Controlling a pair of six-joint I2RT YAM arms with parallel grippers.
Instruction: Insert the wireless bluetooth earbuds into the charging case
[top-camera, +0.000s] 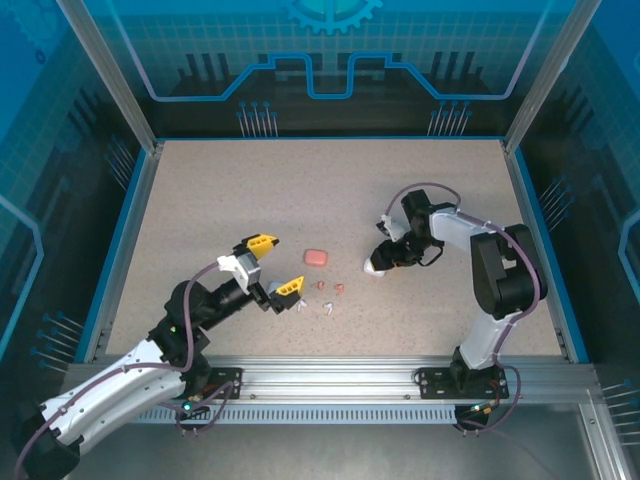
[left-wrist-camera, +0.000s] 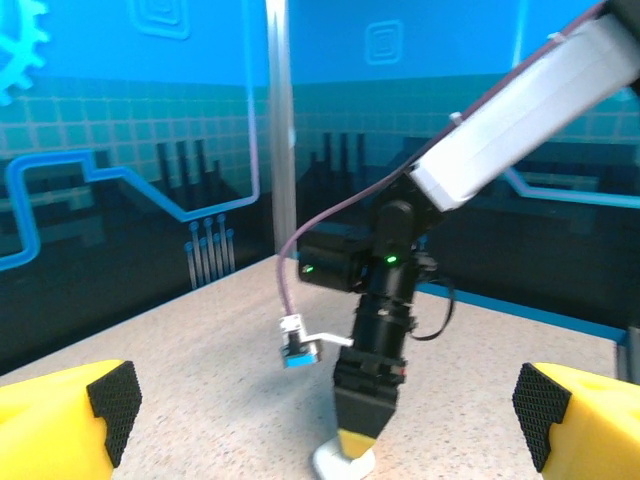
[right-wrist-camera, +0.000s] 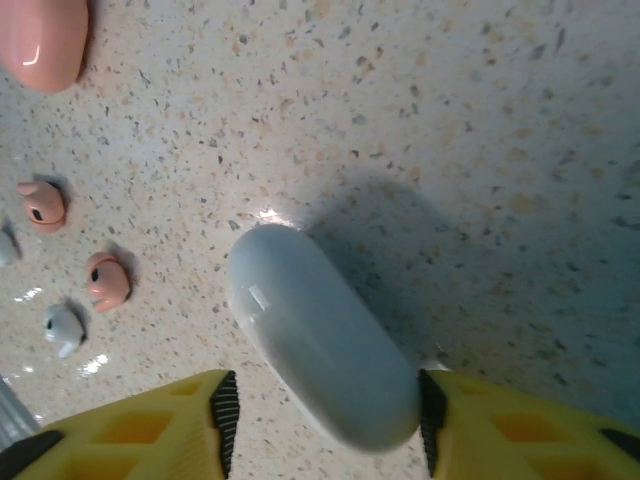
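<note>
A white charging case (right-wrist-camera: 320, 340) lies closed on the table between the pads of my right gripper (right-wrist-camera: 325, 410). The right pad touches it and a gap shows at the left pad, so the jaws stand open around it. From above, the right gripper (top-camera: 381, 262) points down on the white case (top-camera: 375, 268). Two salmon earbuds (right-wrist-camera: 42, 203) (right-wrist-camera: 107, 280) and two white earbuds (right-wrist-camera: 63, 327) lie loose to its left. My left gripper (top-camera: 277, 265) hovers wide open and holds nothing, just left of the earbuds (top-camera: 328, 298).
A closed salmon case (top-camera: 316, 257) lies beyond the earbuds, also seen at the top left of the right wrist view (right-wrist-camera: 45, 40). The left wrist view looks across the table at the right arm (left-wrist-camera: 385, 330) standing on the white case (left-wrist-camera: 340, 462). Blue walls ring the table.
</note>
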